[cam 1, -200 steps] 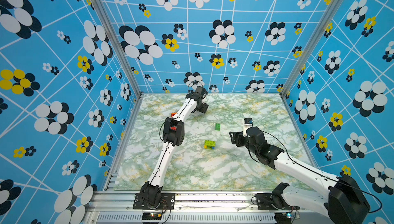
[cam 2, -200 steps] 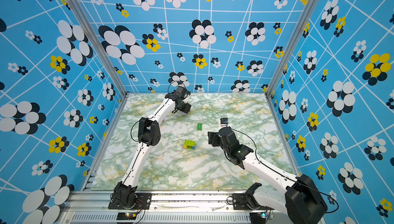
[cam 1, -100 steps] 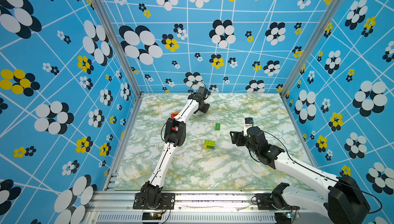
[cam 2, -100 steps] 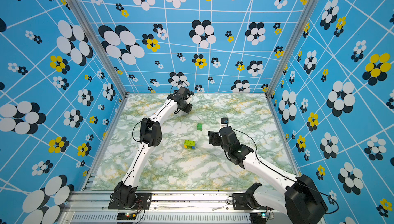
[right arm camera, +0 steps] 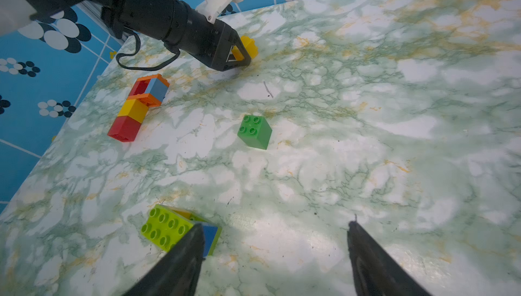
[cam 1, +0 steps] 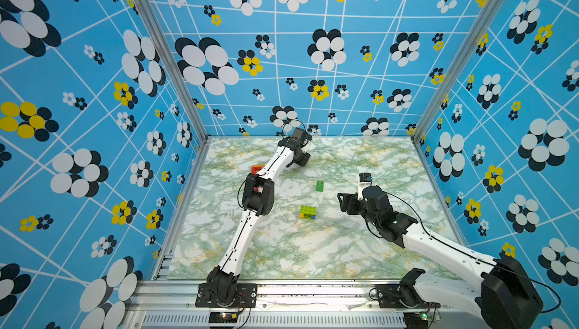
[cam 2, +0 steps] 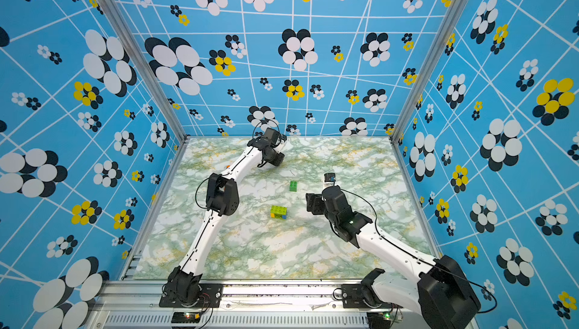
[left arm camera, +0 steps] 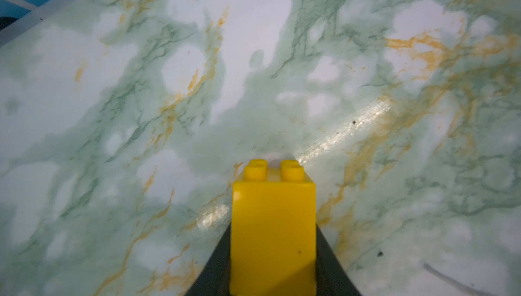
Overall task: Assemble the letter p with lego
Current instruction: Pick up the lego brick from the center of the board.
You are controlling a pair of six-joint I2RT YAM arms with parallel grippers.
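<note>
My left gripper [left arm camera: 273, 224] is shut on a yellow lego brick [left arm camera: 273, 215], one dark finger against each side, studs pointing away from the wrist. It sits low over the table at the back [cam 1: 302, 158] [cam 2: 275, 159]; the right wrist view shows the yellow brick [right arm camera: 248, 46] between the fingers. A green square brick [cam 1: 320, 185] [right arm camera: 254, 131] stands mid-table. A lime oblong brick stacked on yellow and blue bricks [cam 1: 308, 211] [right arm camera: 169, 228] lies nearer the front. My right gripper [right arm camera: 275, 224] [cam 1: 343, 202] stands open and empty just right of that stack.
A joined piece of orange, red, yellow and light blue bricks [right arm camera: 139, 105] lies flat near the left edge, mostly behind the left arm in a top view [cam 1: 257, 168]. Patterned blue walls [cam 1: 313, 61] close in the marbled table [cam 1: 376, 249] on three sides.
The left gripper's fingers have closed onto the yellow brick, and its wrist has shifted slightly to the right. The right arm and the loose bricks have not moved.
</note>
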